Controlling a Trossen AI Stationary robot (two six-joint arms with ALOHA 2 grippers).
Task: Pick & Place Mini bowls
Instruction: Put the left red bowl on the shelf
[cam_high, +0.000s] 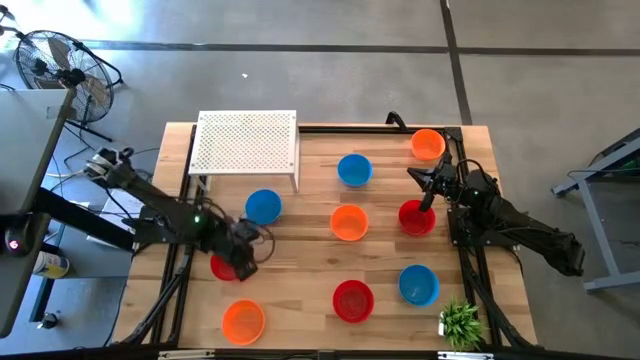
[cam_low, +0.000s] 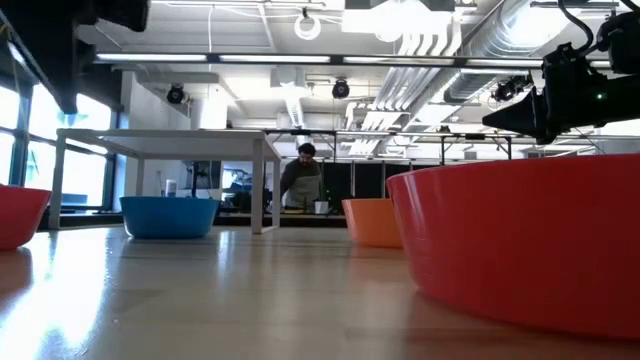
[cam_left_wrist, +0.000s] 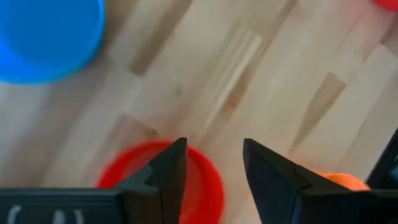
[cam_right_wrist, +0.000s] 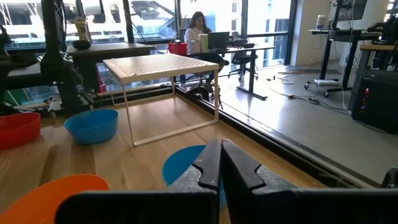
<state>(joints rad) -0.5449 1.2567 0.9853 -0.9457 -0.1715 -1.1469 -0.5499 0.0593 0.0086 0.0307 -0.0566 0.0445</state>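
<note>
Hovering left gripper (cam_left_wrist: 214, 171), fingers parted, directly above red bowl (cam_left_wrist: 205, 186)

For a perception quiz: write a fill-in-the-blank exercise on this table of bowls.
1. The left gripper hangs with fingers ___ over a small round red plastic bowl.
2. The right gripper, fingers shut, hangs beside an ___ plastic bowl.
3. The white perforated stand has a ___ plastic bowl just in front of it.

Missing: open; orange; blue
</note>
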